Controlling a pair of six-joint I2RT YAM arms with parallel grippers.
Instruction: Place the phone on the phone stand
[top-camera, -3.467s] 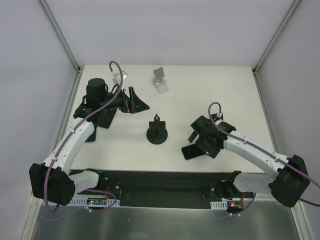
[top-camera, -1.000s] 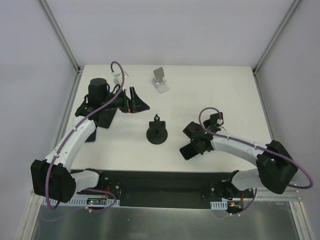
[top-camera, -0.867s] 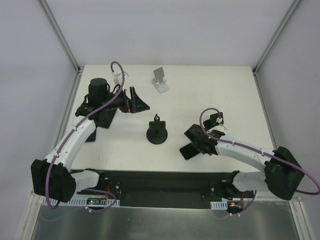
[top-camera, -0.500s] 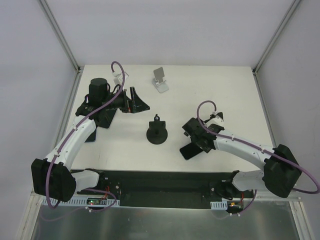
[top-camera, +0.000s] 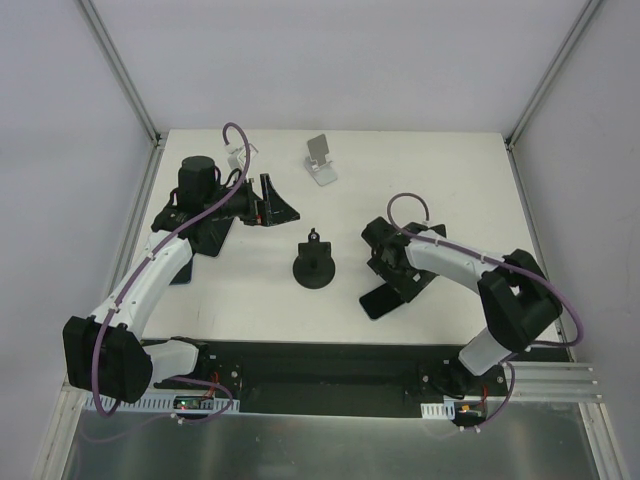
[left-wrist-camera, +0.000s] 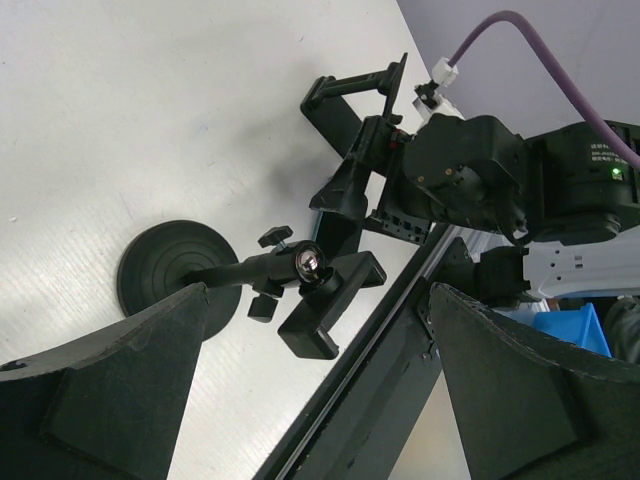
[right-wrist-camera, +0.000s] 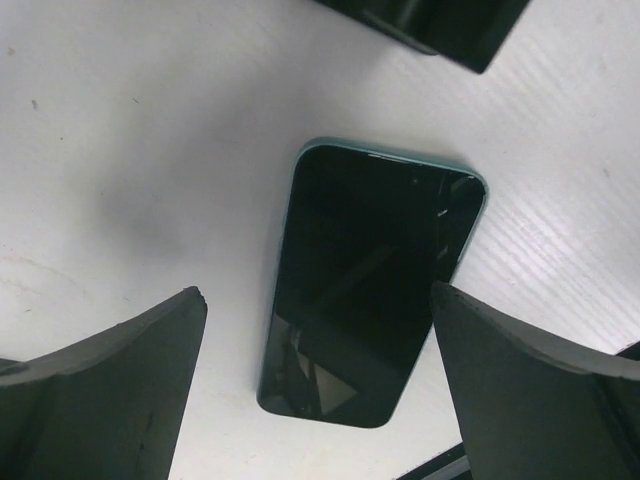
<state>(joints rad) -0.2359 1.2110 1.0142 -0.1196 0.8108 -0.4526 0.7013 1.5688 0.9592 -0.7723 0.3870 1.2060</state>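
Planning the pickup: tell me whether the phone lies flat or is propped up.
Flat: the phone lies screen-up on the white table, its whole outline against the surface.

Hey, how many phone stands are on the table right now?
2. A black stand with a round base sits in the middle; a small silver stand sits near the far edge. The left arm could hide another.
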